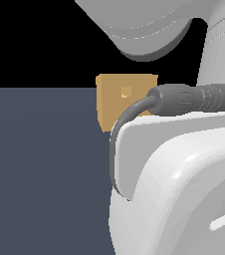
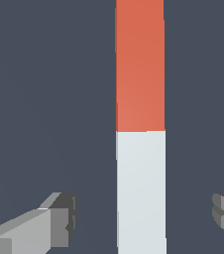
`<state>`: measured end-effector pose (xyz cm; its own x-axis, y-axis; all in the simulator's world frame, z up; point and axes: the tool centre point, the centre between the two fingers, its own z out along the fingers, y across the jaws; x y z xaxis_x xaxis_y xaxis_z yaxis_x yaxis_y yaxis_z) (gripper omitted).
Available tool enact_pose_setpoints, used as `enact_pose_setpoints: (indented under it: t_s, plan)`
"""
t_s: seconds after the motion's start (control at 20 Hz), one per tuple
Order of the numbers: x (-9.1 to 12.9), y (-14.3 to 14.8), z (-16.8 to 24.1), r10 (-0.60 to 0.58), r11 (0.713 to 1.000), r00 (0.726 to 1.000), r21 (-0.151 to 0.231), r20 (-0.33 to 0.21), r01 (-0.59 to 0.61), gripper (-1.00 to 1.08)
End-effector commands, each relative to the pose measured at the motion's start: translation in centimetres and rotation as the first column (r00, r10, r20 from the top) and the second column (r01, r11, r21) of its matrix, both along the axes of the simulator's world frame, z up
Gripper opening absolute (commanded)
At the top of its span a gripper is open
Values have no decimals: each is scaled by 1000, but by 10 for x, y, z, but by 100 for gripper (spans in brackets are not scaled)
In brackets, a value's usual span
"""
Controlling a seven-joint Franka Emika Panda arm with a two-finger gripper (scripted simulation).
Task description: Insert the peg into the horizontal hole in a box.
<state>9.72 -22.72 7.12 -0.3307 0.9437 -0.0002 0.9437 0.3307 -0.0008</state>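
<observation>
In the exterior view, the plain tan, cardboard-coloured cube of a box (image 1: 118, 102) stood at the far edge of the dark slate-blue table (image 1: 40, 169), against a black background. A small, lighter tan square hole (image 1: 126, 91) showed in the face turned toward the camera, a little above that face's middle. The white, glossy body of the robot arm (image 1: 184, 179) filled the near right of the picture and covered the box's lower right part. A dark grey cable (image 1: 134, 112) curved down from a black connector on the arm and crossed in front of the box's right side. Another pale grey arm link hung above the box. Neither the bar nor the jaws showed in this view.

In the wrist view, the long square-sectioned peg (image 2: 140, 124), one half red-orange and the other pale grey-white, lay flat on the table (image 2: 44, 99), as far as the flat render lets one judge. The gripper (image 2: 143, 218) hung over the pale half. Its jaws were spread wide, one grey finger (image 2: 62, 221) on each side of the bar, both well apart from it and touching nothing.
</observation>
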Motion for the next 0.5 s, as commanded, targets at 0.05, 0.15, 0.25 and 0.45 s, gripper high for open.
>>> enact_pose_setpoints:
  t_s: [0.05, 0.15, 0.25, 0.45]
  plan:
    - [3, -3, -1, 6, 1000, 1000, 0, 1, -6, 100]
    - [4, -4, -2, 7, 1000, 1000, 0, 1, -7, 100]
    - [4, -4, -2, 8, 1000, 1000, 0, 1, -8, 100]
    - [4, -4, -5, 7, 1000, 1000, 0, 0, -7, 100]
